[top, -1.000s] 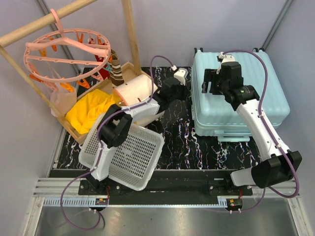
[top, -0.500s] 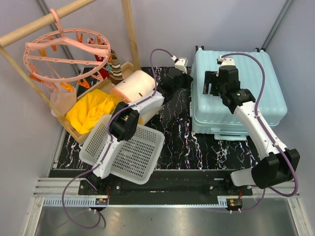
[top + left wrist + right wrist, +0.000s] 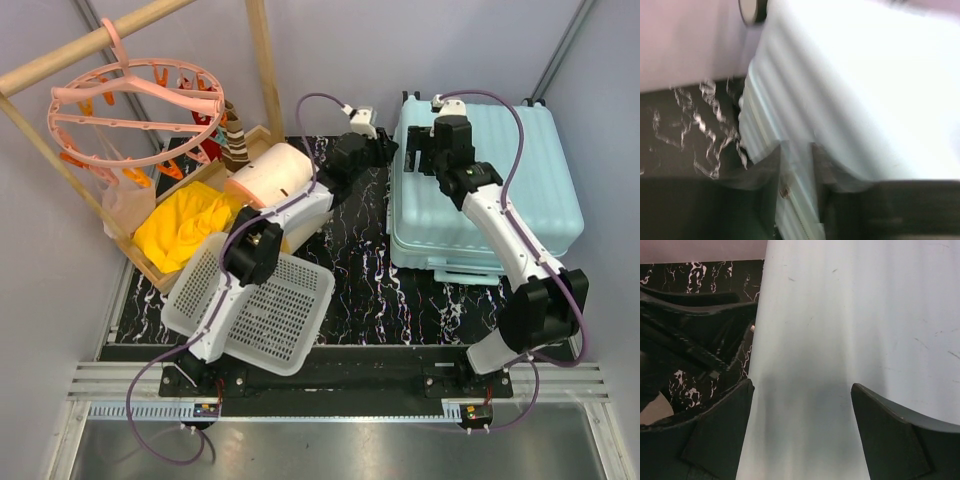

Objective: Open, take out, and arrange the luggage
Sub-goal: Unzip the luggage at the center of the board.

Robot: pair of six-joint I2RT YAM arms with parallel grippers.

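The luggage [image 3: 500, 190] lies closed and flat at the right of the marbled table [image 3: 365, 285], and with my left gripper [image 3: 796, 150] barely parted at its side seam and my right gripper [image 3: 801, 386] spread wide over the slick lid, I fear all 4 fingers may slip off without opening it.

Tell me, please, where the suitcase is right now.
Top view: the suitcase lies flat on the right side of the table, the right gripper above its far-left corner.
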